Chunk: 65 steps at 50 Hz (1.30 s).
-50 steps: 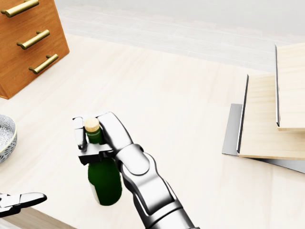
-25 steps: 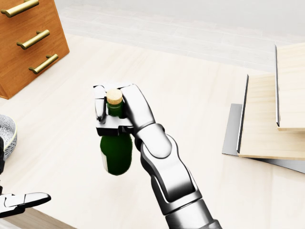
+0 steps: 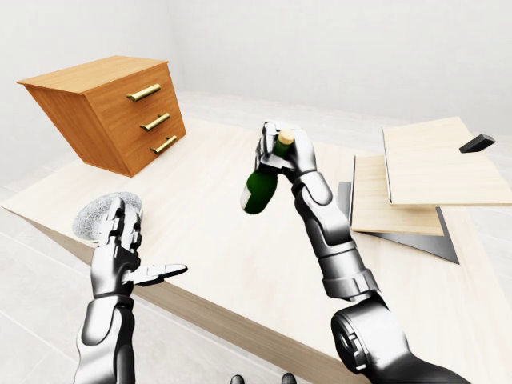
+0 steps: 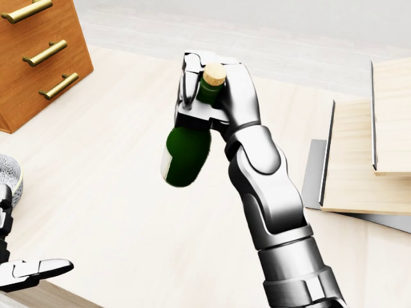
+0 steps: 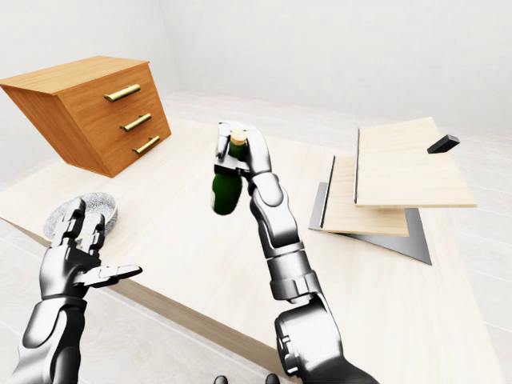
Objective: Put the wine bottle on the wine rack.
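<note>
The right robot hand (image 4: 212, 96) gripped the wine bottle (image 4: 187, 149) by its neck, tilted above bare worktop (image 4: 115, 192) — wine rack (image 4: 359, 160) at 3 o'clock, well apart; left robot hand (image 3: 120, 252) spread open at the worktop's edge.

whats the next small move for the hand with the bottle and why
Probably carry it toward the view's right. The right hand grips the wine bottle by the neck, lifted off the table, while the stepped wooden rack sits to the right.
</note>
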{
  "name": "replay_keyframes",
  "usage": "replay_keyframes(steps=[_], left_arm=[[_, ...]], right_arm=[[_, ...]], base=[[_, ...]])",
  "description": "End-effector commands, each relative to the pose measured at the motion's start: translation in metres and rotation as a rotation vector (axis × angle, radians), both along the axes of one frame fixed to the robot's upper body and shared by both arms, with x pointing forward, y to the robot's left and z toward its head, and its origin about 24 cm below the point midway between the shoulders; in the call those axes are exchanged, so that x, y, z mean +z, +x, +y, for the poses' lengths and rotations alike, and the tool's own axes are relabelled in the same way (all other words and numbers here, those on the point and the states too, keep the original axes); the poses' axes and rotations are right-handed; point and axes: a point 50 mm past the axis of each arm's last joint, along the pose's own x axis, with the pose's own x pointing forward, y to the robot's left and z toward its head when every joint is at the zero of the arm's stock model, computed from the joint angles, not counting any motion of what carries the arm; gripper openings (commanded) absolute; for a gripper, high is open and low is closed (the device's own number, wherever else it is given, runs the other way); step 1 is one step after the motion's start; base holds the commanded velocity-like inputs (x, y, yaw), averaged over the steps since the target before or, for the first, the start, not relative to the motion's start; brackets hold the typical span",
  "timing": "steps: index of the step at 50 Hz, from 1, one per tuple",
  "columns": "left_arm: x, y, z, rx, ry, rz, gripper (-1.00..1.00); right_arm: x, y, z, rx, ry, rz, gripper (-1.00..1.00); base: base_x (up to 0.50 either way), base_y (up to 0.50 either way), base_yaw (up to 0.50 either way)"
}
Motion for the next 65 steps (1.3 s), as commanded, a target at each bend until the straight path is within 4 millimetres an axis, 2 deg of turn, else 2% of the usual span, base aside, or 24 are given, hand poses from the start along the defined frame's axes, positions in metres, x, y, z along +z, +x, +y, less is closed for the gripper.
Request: replay_keyframes(steps=[1, 4, 8, 9, 16, 43, 49, 57, 58, 65], left_arm=[[-0.001, 0.001, -0.001, -0.003, -0.001, 0.004, 1.0], [0.0, 0.001, -0.002, -0.004, 0.0, 0.003, 1.0], [0.0, 0.001, -0.002, -0.004, 0.0, 0.003, 1.0], [0.001, 0.001, -0.002, -0.003, 0.001, -0.003, 1.0], [0.001, 0.002, -0.002, -0.005, 0.001, -0.001, 1.0], [0.003, 0.001, -0.003, -0.006, 0.003, -0.009, 1.0], [0.002, 0.001, -0.004, -0.007, 0.002, -0.007, 1.0], [0.007, 0.0, -0.004, -0.001, 0.008, -0.026, 1.0], [0.015, -0.004, -0.004, 0.004, 0.019, -0.059, 1.0], [0.015, -0.004, -0.002, 0.008, 0.017, -0.06, 1.0]], right_arm=[[0.02, 0.012, -0.033, -0.052, 0.168, 0.0, -1.0], [0.022, 0.02, -0.046, -0.093, 0.207, 0.031, -1.0], [0.021, 0.021, -0.046, -0.092, 0.206, 0.036, -1.0], [0.026, 0.023, -0.055, -0.118, 0.214, 0.027, -1.0], [0.037, 0.01, -0.056, -0.094, 0.273, -0.037, -1.0], [0.035, 0.01, -0.055, -0.106, 0.266, -0.026, -1.0], [0.053, 0.002, -0.068, -0.11, 0.302, -0.105, -1.0], [0.061, 0.004, -0.086, -0.129, 0.306, -0.131, -1.0], [0.063, 0.004, -0.089, -0.128, 0.314, -0.134, -1.0], [0.068, 0.008, -0.095, -0.13, 0.31, -0.138, -1.0]], base=[[0.0, 0.0, 0.0], [0.0, 0.0, 0.0], [0.0, 0.0, 0.0], [0.0, 0.0, 0.0], [0.0, 0.0, 0.0], [0.0, 0.0, 0.0], [0.0, 0.0, 0.0], [0.0, 0.0, 0.0], [0.0, 0.0, 0.0], [0.0, 0.0, 0.0]])
